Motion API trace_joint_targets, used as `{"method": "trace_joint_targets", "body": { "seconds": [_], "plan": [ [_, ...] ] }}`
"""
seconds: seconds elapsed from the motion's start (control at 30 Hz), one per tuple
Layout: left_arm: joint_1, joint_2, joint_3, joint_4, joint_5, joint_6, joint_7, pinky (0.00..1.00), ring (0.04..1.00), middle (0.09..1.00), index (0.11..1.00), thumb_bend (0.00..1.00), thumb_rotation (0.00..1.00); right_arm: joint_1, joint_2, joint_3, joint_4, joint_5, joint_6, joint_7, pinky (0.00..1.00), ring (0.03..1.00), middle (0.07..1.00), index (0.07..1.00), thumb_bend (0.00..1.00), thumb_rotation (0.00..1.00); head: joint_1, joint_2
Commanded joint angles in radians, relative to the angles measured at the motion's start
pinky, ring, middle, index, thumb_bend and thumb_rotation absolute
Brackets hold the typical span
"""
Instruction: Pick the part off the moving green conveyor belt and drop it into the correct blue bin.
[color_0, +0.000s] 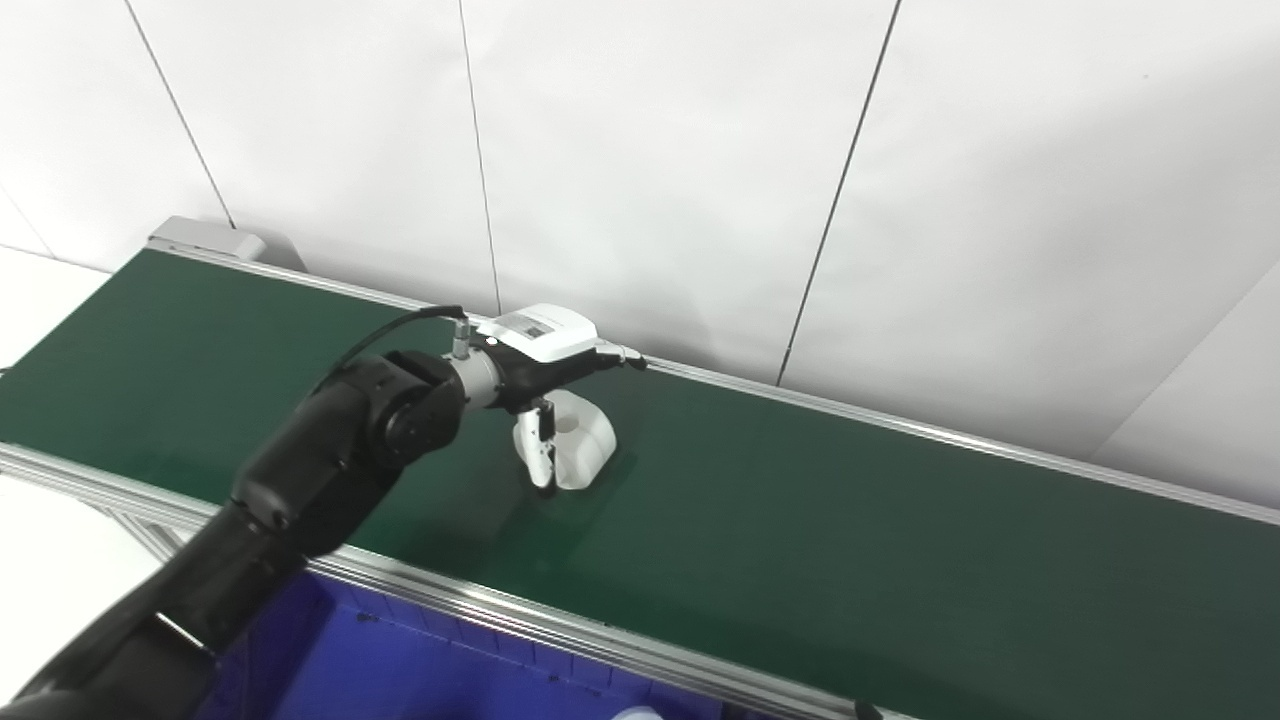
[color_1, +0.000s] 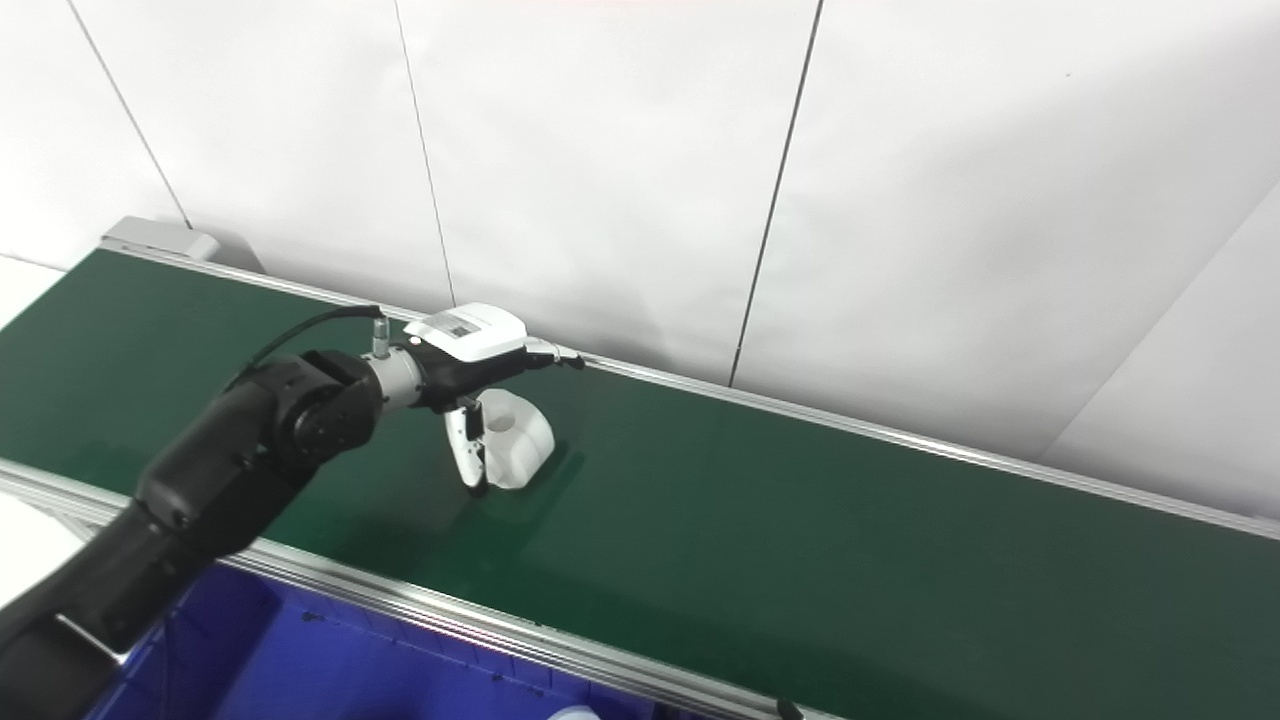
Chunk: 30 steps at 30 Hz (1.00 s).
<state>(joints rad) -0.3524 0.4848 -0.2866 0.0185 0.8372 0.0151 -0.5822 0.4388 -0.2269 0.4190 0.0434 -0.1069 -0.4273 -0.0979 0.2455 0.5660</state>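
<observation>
Blue bin nearest, tucked below the belt's aluminium rail, presumably so a lifted part can drop straight in; its lower half is cut off by the frame edge. Left hand reaches over the green conveyor belt, thumb hanging down against the white plastic part, fingers extended above it. Not yet closed, looks poised to clamp; contact behind part hidden. Right hand out of view.

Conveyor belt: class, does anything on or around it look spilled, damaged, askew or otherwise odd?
Nothing stands out. The green conveyor belt is clean and unmarked. The one white part sits on it, with the left hand over it, a finger down its near side. A blue bin sits below the near rail.
</observation>
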Motion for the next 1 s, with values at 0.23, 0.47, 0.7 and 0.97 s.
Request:
{"method": "trace_joint_targets", "body": {
  "seconds": [0.23,0.47,0.7,0.97],
  "plan": [
    [-0.015,-0.026,-0.067,0.057,0.071,0.039,0.074,0.76,0.89,0.916,0.929,1.0,0.15,0.007,0.007,0.008,-0.042,-0.006,-0.042,-0.016,0.9,0.938,0.974,0.964,0.9,0.97,-0.014,0.009],
    [-0.022,-0.058,-0.136,0.165,0.113,-0.018,0.238,0.76,0.843,0.864,0.859,1.0,0.1,0.013,0.005,0.009,-0.048,-0.006,-0.042,-0.019,0.91,0.935,0.968,0.961,0.9,0.96,-0.019,0.016],
    [-0.041,-0.055,-0.212,0.229,0.232,-0.094,0.511,0.58,0.642,0.715,0.688,0.7,0.0,0.018,0.006,0.01,-0.055,-0.006,-0.043,-0.019,0.89,0.931,0.966,0.957,0.93,0.97,-0.022,0.023],
    [-0.076,-0.047,-0.21,0.246,0.215,-0.155,0.598,0.29,0.448,0.496,0.492,0.5,0.0,0.019,0.005,0.017,-0.059,-0.015,-0.043,-0.028,0.88,0.917,0.965,0.957,0.93,0.98,-0.022,0.027]
  ]
}}
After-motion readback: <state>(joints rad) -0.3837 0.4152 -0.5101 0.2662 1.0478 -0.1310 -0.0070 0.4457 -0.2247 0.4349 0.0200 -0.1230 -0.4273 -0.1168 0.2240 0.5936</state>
